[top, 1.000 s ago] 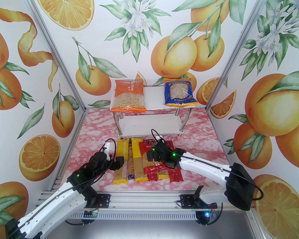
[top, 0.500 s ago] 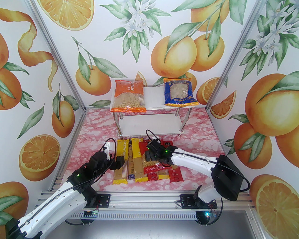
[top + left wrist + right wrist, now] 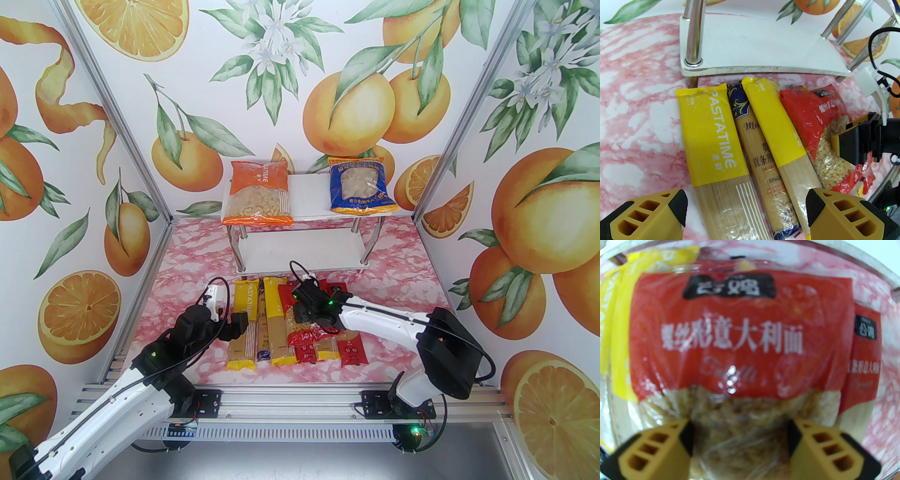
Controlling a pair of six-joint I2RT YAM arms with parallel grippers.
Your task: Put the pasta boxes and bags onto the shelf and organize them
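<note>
The red bag (image 3: 740, 333) is pinched at its clear window by the right gripper (image 3: 740, 434), atop the spaghetti packs (image 3: 712, 131) on the table (image 3: 187, 262). The left gripper (image 3: 746, 206) is held spread above those packs. The orange bag (image 3: 257, 192) and blue bag (image 3: 360, 185) are located on the upper board of the shelf (image 3: 300, 251).

The shelf (image 3: 309, 187) stands far, left bag (image 3: 257, 194) and right bag (image 3: 361, 185) on its top tier. Just near it on the table (image 3: 187, 262), spaghetti packs (image 3: 274, 328) lie side by side, 3rd bag (image 3: 287, 300) atop.
</note>
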